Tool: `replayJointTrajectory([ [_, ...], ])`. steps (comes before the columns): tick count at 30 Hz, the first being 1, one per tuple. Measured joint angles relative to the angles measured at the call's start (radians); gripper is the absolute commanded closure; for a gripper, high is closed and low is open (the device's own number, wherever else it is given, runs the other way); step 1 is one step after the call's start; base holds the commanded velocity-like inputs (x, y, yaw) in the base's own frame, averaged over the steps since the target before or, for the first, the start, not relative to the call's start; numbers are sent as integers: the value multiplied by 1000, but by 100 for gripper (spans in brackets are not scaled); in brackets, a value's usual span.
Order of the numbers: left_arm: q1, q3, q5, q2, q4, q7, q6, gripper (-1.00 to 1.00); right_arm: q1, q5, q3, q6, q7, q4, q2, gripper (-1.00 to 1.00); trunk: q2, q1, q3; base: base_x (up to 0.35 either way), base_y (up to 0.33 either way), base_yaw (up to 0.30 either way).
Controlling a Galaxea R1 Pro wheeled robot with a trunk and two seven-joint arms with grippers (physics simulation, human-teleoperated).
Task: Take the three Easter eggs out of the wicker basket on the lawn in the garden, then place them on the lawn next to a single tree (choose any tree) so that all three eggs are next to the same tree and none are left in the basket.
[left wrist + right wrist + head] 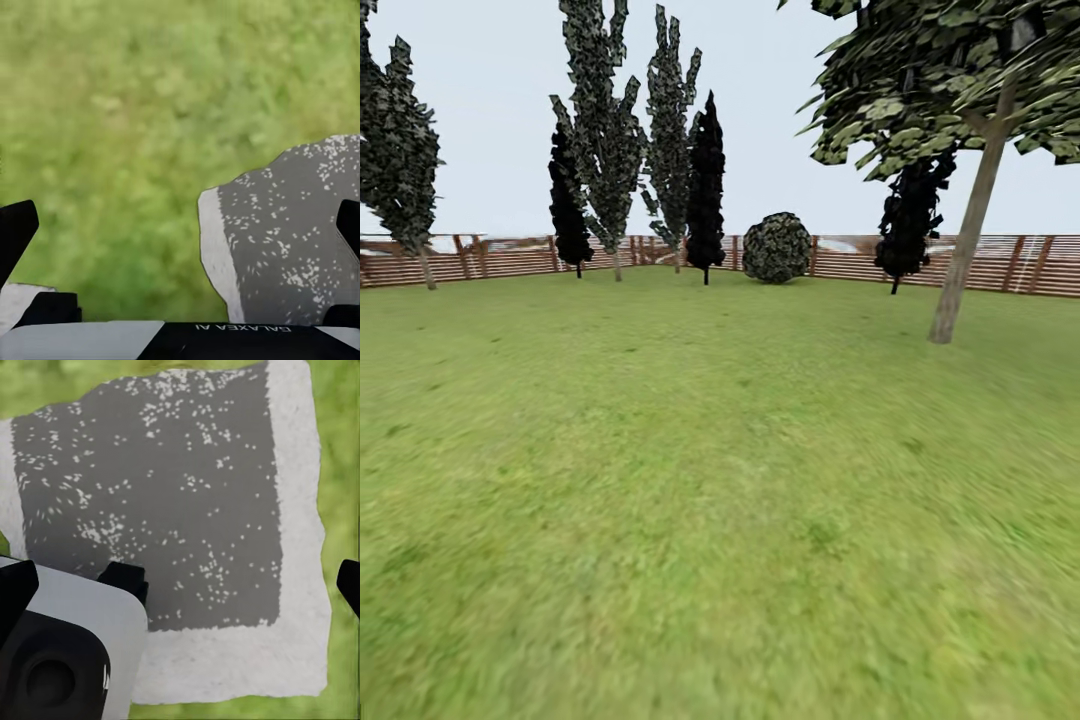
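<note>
From the head camera we look across the wide flat green lawn [690,480] to the brown horizontal-slat wooden fence [510,257], with the tall pale grey-brown-trunked tree [970,235] standing on the grass a little in front of that fence, while dark cypress-like trees [705,190] and a round leafy bush [777,248] line the fence itself. Our left gripper [180,232] hangs with its black fingers spread apart and empty over grass beside a grey speckled stepping slab [289,232]. Our right gripper [184,592] is likewise spread and empty above a grey speckled stone slab with a pale border [300,472].
</note>
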Motion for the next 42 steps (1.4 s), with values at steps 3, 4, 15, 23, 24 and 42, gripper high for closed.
replayJointTrajectory([
  [3,0,0,0,0,0,0,0,-100,0,0,0,0,0,0,0,-100,0,0,0,335,-77,225],
  [4,0,0,0,0,0,0,0,-100,0,0,0,0,0,0,0,-100,0,0,0,335,-77,225],
  [15,0,0,0,0,0,0,0,-100,0,1,0,0,0,0,0,-100,0,0,0,335,-77,225],
  [23,0,0,0,0,0,0,0,-100,0,1,0,0,0,0,0,-100,0,0,0,335,-79,225],
  [24,0,0,0,0,0,-1,0,-100,0,1,0,0,0,0,0,-100,0,0,0,335,-84,225],
  [42,0,0,0,0,0,0,0,-100,0,1,0,0,0,0,0,-100,0,0,0,335,-91,224],
])
